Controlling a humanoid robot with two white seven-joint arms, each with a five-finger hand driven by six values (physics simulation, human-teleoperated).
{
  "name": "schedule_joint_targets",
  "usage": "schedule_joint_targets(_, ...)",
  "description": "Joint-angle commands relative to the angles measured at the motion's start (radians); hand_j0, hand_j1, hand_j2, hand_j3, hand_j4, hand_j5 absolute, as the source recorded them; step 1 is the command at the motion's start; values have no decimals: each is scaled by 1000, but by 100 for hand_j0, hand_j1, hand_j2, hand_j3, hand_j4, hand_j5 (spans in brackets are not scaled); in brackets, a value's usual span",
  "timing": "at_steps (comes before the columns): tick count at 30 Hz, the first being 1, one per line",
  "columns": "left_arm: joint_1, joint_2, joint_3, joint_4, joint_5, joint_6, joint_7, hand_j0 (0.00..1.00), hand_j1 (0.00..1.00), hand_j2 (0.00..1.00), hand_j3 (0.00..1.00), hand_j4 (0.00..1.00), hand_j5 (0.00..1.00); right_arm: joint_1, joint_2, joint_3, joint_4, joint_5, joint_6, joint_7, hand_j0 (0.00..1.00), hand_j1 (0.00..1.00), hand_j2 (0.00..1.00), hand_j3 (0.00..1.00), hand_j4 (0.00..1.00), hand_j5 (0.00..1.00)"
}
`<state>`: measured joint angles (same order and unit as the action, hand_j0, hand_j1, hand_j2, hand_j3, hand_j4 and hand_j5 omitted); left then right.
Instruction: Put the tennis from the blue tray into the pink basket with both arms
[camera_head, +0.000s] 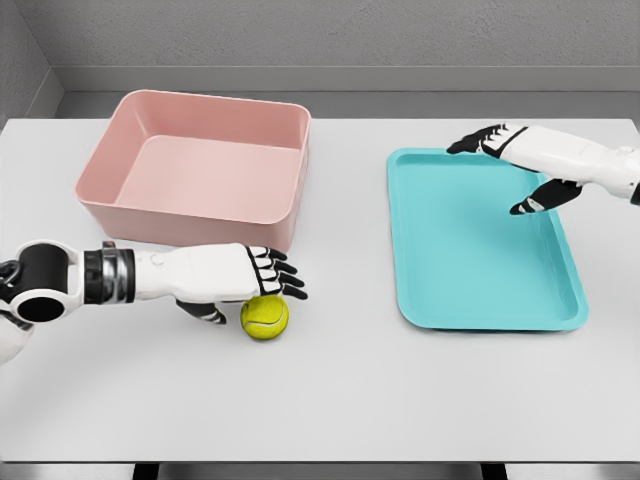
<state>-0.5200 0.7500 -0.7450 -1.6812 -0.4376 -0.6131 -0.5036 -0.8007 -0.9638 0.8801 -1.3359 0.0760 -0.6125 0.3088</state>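
Head view: the tennis ball (264, 317) lies on the table (330, 400), near its front left, just under the left hand (262, 277), whose relaxed fingers hold nothing. The pink basket (196, 165) sits behind. The right hand (520, 165), open, hovers over the blue tray (480, 240), well apart.

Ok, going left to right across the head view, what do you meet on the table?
White left hand over the table, beside the yellow-green tennis ball → empty turquoise plastic tray → white right hand hovering over the tray's far right part. The pink rectangular basket overlaps the left hand's span, so it is left out.
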Motion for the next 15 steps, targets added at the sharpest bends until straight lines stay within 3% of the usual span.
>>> schedule_joint_targets(1, 0, -14, -11, 14, -9, 2, 0, 100, 100, 100, 100, 100, 100, 0, -3, -1, 0, -7, 2, -1, 100, 100, 100, 100, 100, 100)
schedule_joint_targets(15, 5, -15, -13, 8, -24, 2, 0, 100, 100, 100, 100, 100, 100, 0, -4, -1, 0, -7, 2, -1, 100, 100, 100, 100, 100, 100)
